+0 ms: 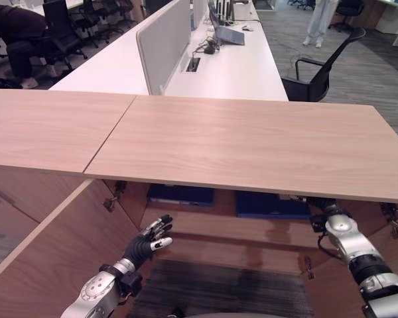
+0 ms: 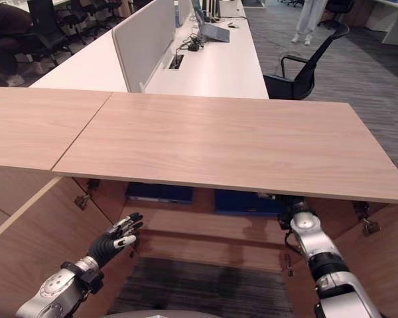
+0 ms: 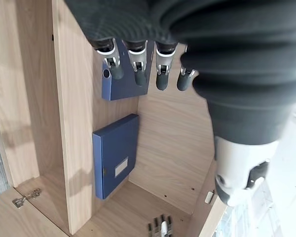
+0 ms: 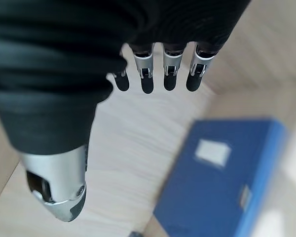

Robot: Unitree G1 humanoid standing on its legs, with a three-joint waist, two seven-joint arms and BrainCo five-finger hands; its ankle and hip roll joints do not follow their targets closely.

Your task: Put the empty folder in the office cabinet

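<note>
Folders: two blue (image 3: 116, 154) (image 3: 126, 76) inside cabinet (image 1: 252, 142); left hand (image 1: 152, 240), right hand (image 4: 158, 74) open, empty.

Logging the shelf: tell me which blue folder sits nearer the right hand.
The right-side blue folder, beside the right hand; the left-side blue folder lies further off.

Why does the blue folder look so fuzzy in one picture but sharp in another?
In the right wrist view the blue folder is blurred, while the right hand in front looks sharper. In the left wrist view two blue folders look crisp. In the eye views the folders sit in shadow under the cabinet top.
</note>
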